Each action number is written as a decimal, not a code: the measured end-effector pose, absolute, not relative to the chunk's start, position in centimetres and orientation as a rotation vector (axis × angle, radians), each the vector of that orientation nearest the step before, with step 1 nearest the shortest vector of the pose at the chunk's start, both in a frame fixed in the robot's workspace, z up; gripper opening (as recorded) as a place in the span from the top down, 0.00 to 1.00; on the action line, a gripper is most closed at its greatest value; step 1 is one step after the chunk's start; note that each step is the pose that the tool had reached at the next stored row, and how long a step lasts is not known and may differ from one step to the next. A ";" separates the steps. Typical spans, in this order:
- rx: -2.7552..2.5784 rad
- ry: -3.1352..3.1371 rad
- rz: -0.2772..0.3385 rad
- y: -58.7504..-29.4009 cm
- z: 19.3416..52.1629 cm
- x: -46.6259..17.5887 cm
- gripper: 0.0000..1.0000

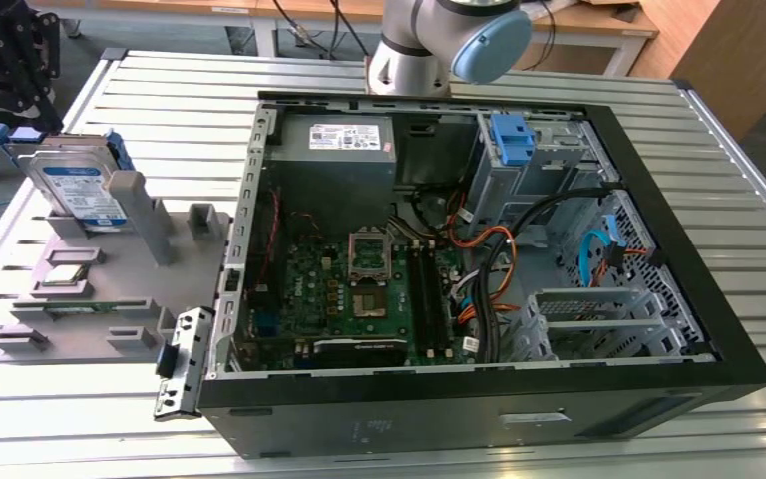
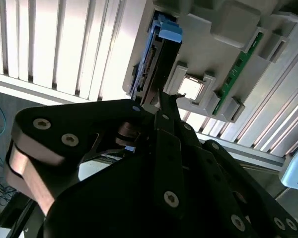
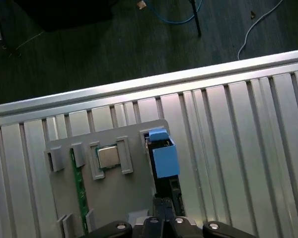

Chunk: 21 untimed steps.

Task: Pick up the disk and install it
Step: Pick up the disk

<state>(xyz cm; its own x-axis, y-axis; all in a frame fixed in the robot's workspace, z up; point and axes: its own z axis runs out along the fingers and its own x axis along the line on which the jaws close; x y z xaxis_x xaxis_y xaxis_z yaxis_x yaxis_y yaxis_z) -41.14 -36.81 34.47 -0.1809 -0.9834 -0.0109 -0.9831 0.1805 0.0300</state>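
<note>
In the exterior view, the disk (image 1: 80, 185) stands on edge in a grey tray (image 1: 104, 304) on the slatted desk (image 1: 196, 90), to the exterior view's left of the open case (image 1: 490, 414). Its labelled face is turned toward the camera, and blue rails run along its edges. It is well apart from the drive bays inside the case, where a blue bracket (image 1: 510, 135) sits near the far wall. The board (image 1: 356, 284) lies flat on the case floor, with orange and blue cables beside it. The arm (image 1: 450, 40) rises from the desk just behind the case.

In the first wrist view, the gripper (image 3: 162, 203) hangs over the thin edge of the disk, in line with it, and the blue rail end lies just beyond the tips. The jaws look narrow, the two tips drawn together with nothing between them. I cannot tell whether the tips touch the disk.

In the second wrist view, the tips are close by the connector end of the disk, which is seated in its tray slot. A square chip (image 3: 108, 156) and a green memory stick (image 3: 79, 193) rest in neighbouring tray pockets, with the chip between the stick and the disk.
</note>
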 end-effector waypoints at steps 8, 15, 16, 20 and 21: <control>2.112 -2.323 -0.065 -36.8 34.4 -41.1 0.89; 2.115 -2.322 -0.066 -36.8 34.3 -41.3 0.89; 2.115 -2.322 -0.066 -36.8 34.3 -41.4 0.89; 2.115 -2.322 -0.068 -36.8 34.1 -41.5 0.89; 2.115 -2.322 -0.068 -36.8 34.1 -41.5 0.89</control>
